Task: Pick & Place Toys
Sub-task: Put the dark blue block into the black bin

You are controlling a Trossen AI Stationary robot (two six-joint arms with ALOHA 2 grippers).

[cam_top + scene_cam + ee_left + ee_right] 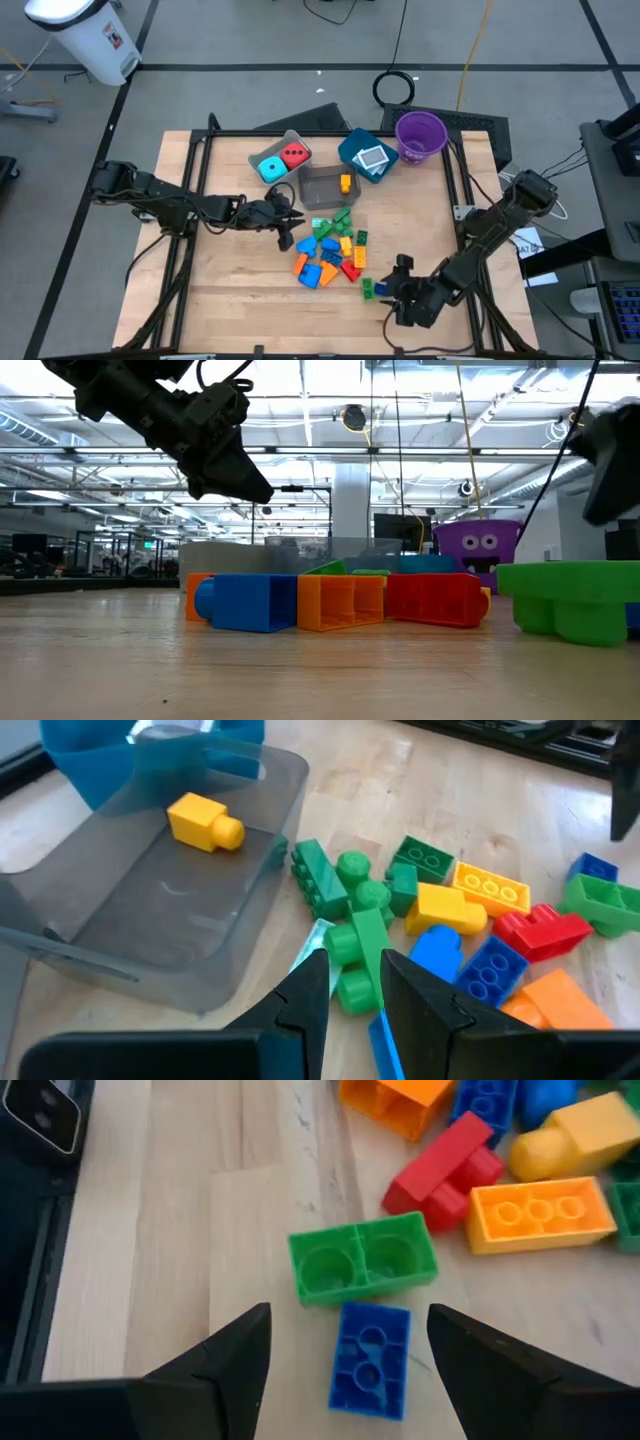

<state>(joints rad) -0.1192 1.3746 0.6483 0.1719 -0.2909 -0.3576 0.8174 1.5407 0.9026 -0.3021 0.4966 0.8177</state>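
Note:
A heap of coloured bricks (335, 250) lies mid-table; it also shows in the low view (340, 600). My left gripper (287, 226) hovers at the heap's left side, above a long green brick (352, 955), with its fingers a narrow gap apart and empty; the low view shows it raised (262, 492). My right gripper (398, 290) is part open above a blue brick (370, 1360), one finger on each side and apart from it. A green brick (362, 1260) lies just beyond the blue one. A yellow brick (205, 823) lies in the dark bin (120, 935).
A grey bin (262, 150) holds a cyan cube (271, 169) and a red cube (294, 155). A teal bin (352, 150) holds cards (373, 158). A purple cup (420, 135) stands at the far right. Bare wood lies at the near left.

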